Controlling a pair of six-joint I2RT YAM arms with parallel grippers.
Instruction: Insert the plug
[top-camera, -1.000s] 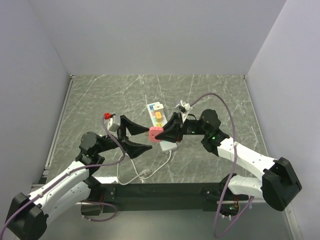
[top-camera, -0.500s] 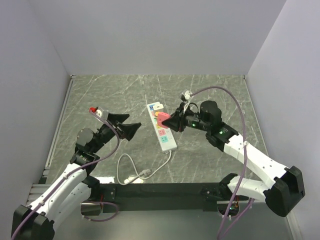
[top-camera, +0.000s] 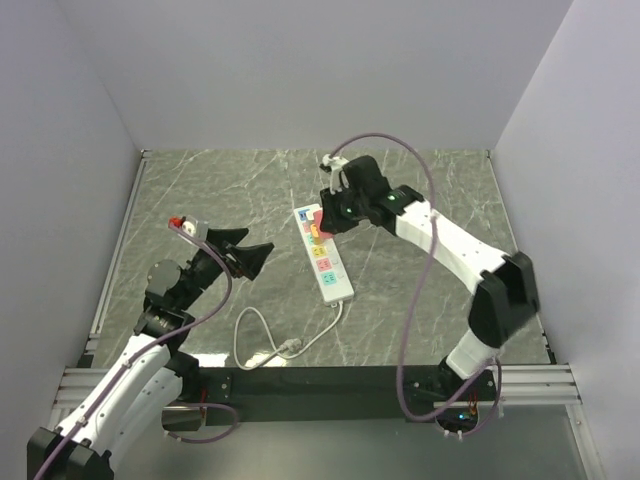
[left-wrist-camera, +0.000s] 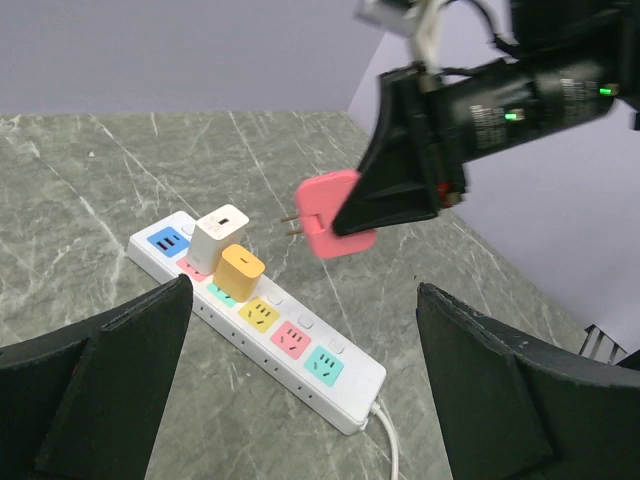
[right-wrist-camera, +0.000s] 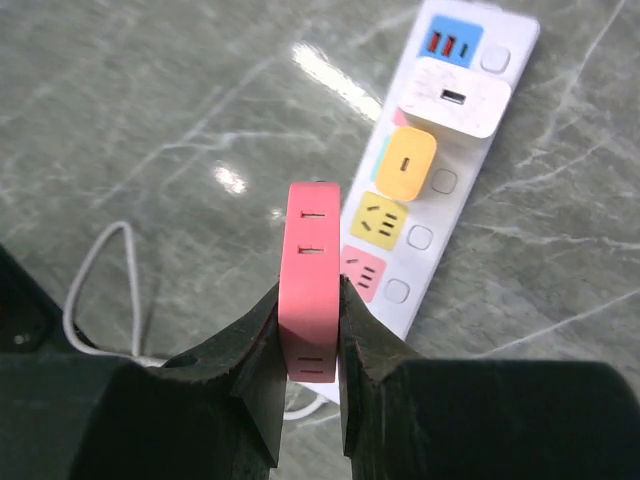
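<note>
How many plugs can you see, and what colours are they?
white plug: 1
orange plug: 1
pink plug: 1
total: 3

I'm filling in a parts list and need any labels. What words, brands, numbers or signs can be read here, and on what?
No text can be read in any view.
Power strip: coloured sockets only, no legible print.
White charger and orange plug: no marks visible.
Pink plug, held in the right fingers: slots only, no lettering.
</note>
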